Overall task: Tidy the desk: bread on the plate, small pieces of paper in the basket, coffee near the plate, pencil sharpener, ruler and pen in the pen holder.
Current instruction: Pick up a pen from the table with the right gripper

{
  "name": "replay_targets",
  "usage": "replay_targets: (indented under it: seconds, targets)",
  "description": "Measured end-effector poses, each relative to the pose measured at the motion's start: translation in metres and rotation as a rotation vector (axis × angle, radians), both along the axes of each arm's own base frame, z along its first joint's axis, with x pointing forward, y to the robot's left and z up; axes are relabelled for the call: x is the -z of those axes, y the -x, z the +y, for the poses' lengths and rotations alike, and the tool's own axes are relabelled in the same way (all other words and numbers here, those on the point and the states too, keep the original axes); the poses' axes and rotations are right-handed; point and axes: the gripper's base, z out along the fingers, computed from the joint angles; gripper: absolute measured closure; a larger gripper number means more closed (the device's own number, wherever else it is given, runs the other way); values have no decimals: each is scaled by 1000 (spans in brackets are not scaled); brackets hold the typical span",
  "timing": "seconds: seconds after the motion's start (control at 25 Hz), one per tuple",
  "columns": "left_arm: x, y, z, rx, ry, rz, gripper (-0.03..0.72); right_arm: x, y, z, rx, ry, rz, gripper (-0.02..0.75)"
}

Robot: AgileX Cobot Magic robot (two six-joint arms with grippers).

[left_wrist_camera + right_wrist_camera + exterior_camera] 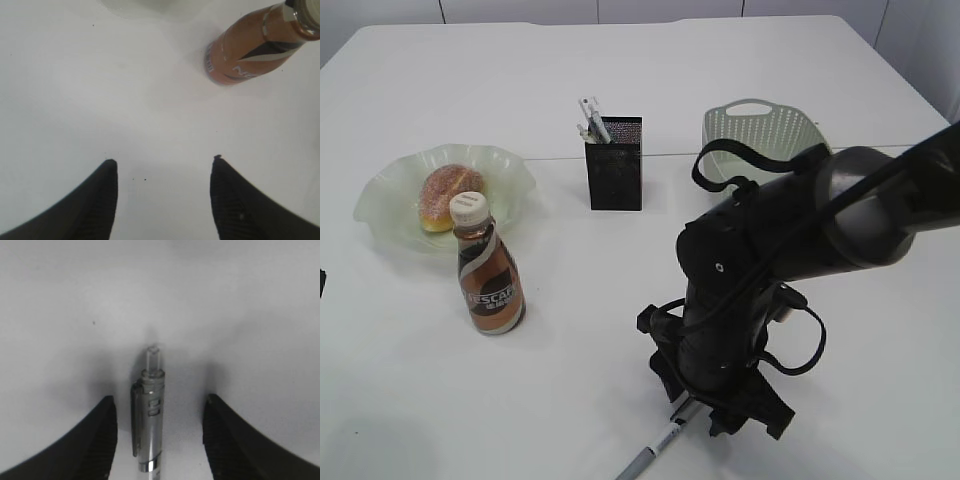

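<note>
A silver pen (655,450) lies on the white table near the front edge. My right gripper (695,405) is low over its clip end, open, with one jaw on each side of the pen (150,425) and neither jaw touching it (159,397). A bread roll (450,195) sits on the pale green plate (380,190) at the left. A brown coffee bottle (490,280) stands upright just in front of the plate. My left gripper (163,160) is open and empty above bare table, with the coffee bottle (250,55) ahead to its right.
A black mesh pen holder (615,165) with a few items sticking out stands at the back centre. A pale green basket (760,130) is at the back right, partly behind my right arm. No paper pieces, ruler or sharpener show on the table.
</note>
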Motion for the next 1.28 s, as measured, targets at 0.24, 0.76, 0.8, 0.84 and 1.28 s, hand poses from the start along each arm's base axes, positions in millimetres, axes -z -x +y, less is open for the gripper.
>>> replay_targets:
  seconds: [0.24, 0.76, 0.8, 0.84, 1.28]
  targets:
    - [0, 0, 0, 0, 0, 0, 255, 1, -1, 0, 0, 4, 5, 341]
    - [0, -1, 0, -2, 0, -10, 255, 1, 0, 0, -96, 18, 9, 629]
    - [0, -1, 0, -2, 0, -10, 255, 1, 0, 0, -110, 19, 9, 631]
    - [0, -1, 0, -2, 0, -10, 255, 1, 0, 0, -124, 20, 8, 632]
    - [-1, -1, 0, -3, 2, -12, 255, -44, -12, -4, -205, -94, -191, 635]
